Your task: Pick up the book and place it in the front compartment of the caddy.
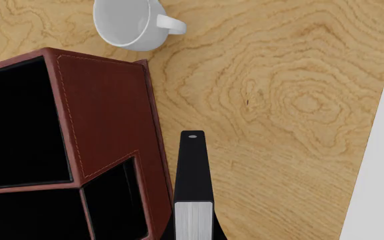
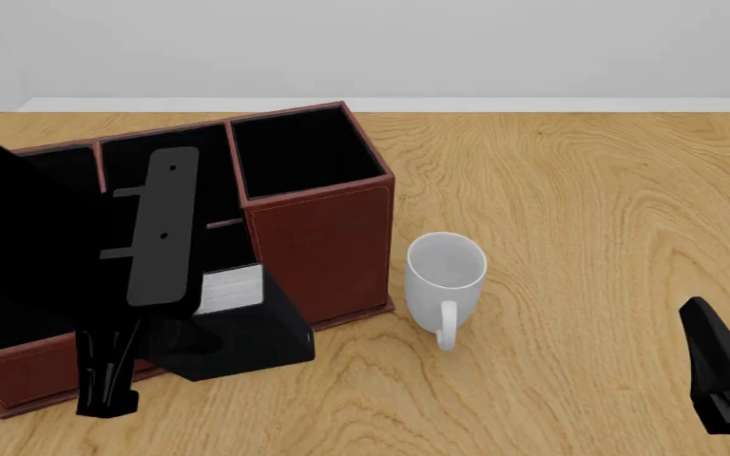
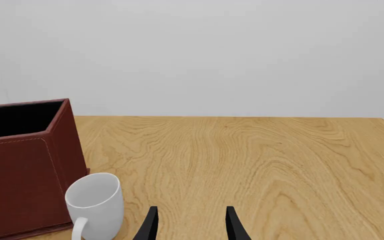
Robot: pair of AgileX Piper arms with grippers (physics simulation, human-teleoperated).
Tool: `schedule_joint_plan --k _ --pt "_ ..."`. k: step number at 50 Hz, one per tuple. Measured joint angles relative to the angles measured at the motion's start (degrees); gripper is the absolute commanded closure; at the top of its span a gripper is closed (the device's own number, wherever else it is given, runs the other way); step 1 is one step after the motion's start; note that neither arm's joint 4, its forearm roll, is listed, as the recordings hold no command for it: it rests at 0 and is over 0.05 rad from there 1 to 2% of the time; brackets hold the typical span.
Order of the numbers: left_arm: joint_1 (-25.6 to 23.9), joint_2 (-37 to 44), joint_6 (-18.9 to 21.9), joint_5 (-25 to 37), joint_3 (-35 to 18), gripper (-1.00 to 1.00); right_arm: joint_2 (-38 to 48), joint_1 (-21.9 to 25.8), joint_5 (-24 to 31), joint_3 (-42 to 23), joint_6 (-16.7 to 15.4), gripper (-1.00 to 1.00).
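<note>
My left gripper (image 2: 198, 277) is shut on the black book (image 2: 244, 328). It holds the book off the table at the caddy's near side. The book's white-grey page edges (image 1: 193, 220) show below one black finger (image 1: 193, 165) in the left wrist view. The reddish-brown caddy (image 2: 320, 233) stands at the left of the table, and its black cells (image 1: 18, 125) are open-topped. My left arm hides most of the middle column's front compartment in the front view. My right gripper (image 3: 190, 227) is open and empty, low at the near right (image 2: 720, 385).
A white mug (image 2: 447, 275) stands just right of the caddy, handle toward me. It also shows in the left wrist view (image 1: 128, 22) and the right wrist view (image 3: 95, 202). Bare wooden tabletop (image 2: 593, 218) lies to the right. A grey wall is behind.
</note>
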Motion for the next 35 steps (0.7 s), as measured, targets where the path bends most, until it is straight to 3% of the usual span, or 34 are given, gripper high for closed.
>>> schedule_joint_plan --k 14,35 --pt "-0.6 2.5 -1.5 1.7 -5.8 1.0 -1.5 0.1 0.9 -0.5 1.1 -1.0" --pt "10.0 3.3 8.0 2.0 -6.6 1.0 -1.9 0.6 1.2 -1.0 1.9 -1.0"
